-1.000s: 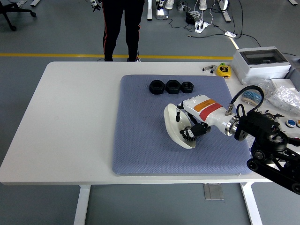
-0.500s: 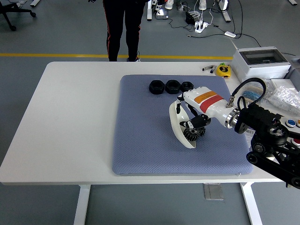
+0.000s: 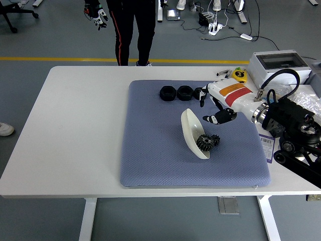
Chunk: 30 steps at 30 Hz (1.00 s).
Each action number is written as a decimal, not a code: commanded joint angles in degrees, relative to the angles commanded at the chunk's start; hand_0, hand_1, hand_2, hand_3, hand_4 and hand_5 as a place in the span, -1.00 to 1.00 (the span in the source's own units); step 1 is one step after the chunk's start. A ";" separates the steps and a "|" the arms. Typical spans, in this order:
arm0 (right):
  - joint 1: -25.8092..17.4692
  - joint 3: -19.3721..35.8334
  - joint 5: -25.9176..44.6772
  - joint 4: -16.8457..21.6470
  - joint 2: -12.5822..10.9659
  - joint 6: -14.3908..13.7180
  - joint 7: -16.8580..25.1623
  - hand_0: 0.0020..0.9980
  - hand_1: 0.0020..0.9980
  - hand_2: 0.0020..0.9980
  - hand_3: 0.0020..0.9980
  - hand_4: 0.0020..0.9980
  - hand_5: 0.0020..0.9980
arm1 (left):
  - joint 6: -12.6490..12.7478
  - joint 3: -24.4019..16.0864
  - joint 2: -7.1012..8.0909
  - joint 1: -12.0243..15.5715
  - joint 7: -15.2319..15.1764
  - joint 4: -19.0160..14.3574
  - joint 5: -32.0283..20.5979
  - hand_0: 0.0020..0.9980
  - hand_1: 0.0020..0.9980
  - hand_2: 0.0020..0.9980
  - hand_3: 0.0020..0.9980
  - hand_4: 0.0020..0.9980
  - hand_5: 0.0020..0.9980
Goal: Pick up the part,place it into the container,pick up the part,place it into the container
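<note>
**Gear part lying in the white container, right hand empty above the mat**

A white table [image 3: 75,125] is covered on its right half by a blue-grey mat [image 3: 155,150]. Near the middle of the mat a white, shallow container [image 3: 190,128] is seen tilted on its side, and a dark gear part [image 3: 207,141] lies in its lower end, touching the inner wall. Three black nuts [image 3: 183,93] are lined up in a row near the mat's far edge, well apart from the container.

The right hand [image 3: 216,111] is reached in from the right, its white casing with a red and orange band held above the mat between the nuts and the container. Its fingers [image 3: 220,117] are loosely spread and nothing is held in them; they are apart from the gear and from the container's rim. The left hand is not seen.

At the table's far right a white box [image 3: 278,68] and a yellow tape measure [image 3: 239,75] are placed. A person's legs [image 3: 134,30] are seen on the floor beyond the far edge, with a gloved hand [image 3: 98,14] hanging beside them.
</note>
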 joint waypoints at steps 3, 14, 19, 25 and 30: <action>-0.62 1.35 -0.49 -1.90 -1.32 3.54 -2.05 -0.89 -0.74 -0.47 -0.03 0.44 -0.40 | 0.02 0.12 0.02 0.02 -0.06 0.01 -0.14 0.29 0.26 0.31 0.23 0.24 0.28; -4.45 4.97 7.09 -5.96 -4.61 4.73 -3.38 0.39 0.45 0.64 0.71 1.00 0.07 | 0.13 -0.46 -0.32 0.21 0.06 0.10 0.59 0.28 0.25 0.30 0.23 0.23 0.29; -6.36 6.44 10.32 -7.11 -4.99 3.20 -2.18 0.80 0.71 0.82 0.84 1.00 0.14 | 0.16 -0.42 -0.38 0.14 0.01 0.11 0.56 0.28 0.25 0.31 0.23 0.23 0.29; -11.71 7.72 24.56 -7.42 -4.58 -9.90 7.54 0.85 0.74 0.82 0.82 1.00 0.18 | 0.29 -0.45 -0.47 0.17 -0.05 0.14 0.41 0.28 0.26 0.31 0.22 0.23 0.29; -14.17 8.54 36.85 -6.11 -4.46 -13.41 15.99 0.82 0.72 0.77 0.79 1.00 0.28 | 0.14 -1.08 -0.57 0.20 0.16 0.16 1.47 0.28 0.25 0.31 0.22 0.23 0.29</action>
